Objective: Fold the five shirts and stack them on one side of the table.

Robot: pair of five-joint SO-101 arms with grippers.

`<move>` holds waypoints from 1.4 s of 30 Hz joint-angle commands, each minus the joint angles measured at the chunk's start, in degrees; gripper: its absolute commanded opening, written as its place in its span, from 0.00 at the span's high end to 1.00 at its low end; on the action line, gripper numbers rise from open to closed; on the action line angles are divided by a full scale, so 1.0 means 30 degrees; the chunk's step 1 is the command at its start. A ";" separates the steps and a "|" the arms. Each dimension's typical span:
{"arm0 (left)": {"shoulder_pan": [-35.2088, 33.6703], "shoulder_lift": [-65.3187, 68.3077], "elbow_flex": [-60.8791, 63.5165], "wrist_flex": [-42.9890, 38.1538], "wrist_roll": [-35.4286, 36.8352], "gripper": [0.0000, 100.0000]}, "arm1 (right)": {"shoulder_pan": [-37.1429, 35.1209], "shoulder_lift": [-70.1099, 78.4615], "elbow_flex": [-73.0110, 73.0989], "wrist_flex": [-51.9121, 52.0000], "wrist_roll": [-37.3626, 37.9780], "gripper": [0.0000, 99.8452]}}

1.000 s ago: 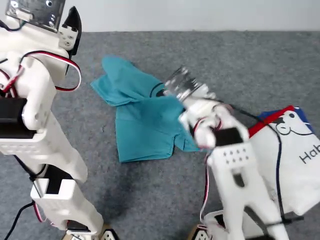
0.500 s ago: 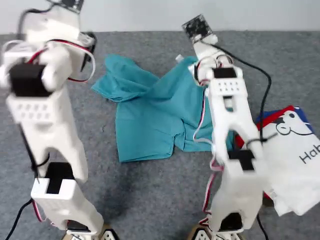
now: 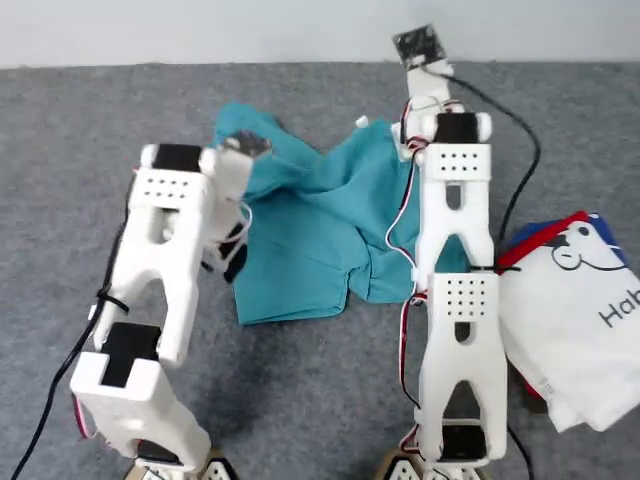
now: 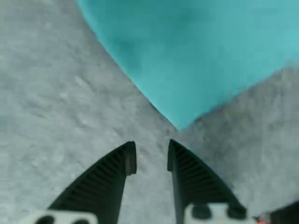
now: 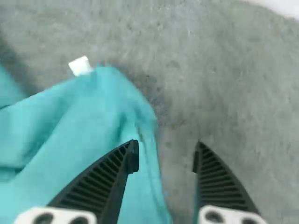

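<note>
A crumpled teal shirt (image 3: 310, 225) lies in the middle of the grey carpet. Its white neck tag (image 3: 361, 123) points to the far side. My left gripper (image 4: 149, 158) hovers open over bare carpet, just short of a corner of the teal shirt (image 4: 187, 60). In the high view the left gripper (image 3: 232, 258) sits at the shirt's left edge. My right gripper (image 5: 166, 158) is open at the shirt's far right part, with the teal shirt's edge (image 5: 145, 126) running between its fingers near the white tag (image 5: 80, 65). A folded white shirt (image 3: 575, 320) lies at the right.
The white shirt rests on red and blue cloth (image 3: 535, 240) at the right side. The right arm (image 3: 455, 220) stretches over the teal shirt's right side toward the far wall. Bare grey carpet (image 3: 310, 390) spreads across the near middle and the left.
The left arm has swung in from the far left and come down at the teal shirt's left edge. The right arm has stretched out to the far side; the shirt's right part shifted that way.
</note>
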 commanded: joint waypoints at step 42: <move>0.3223 0.5714 -0.0864 0.0322 -0.2901 0.98 | 0.0718 -0.4322 -0.1407 0.4821 0.0762 0.82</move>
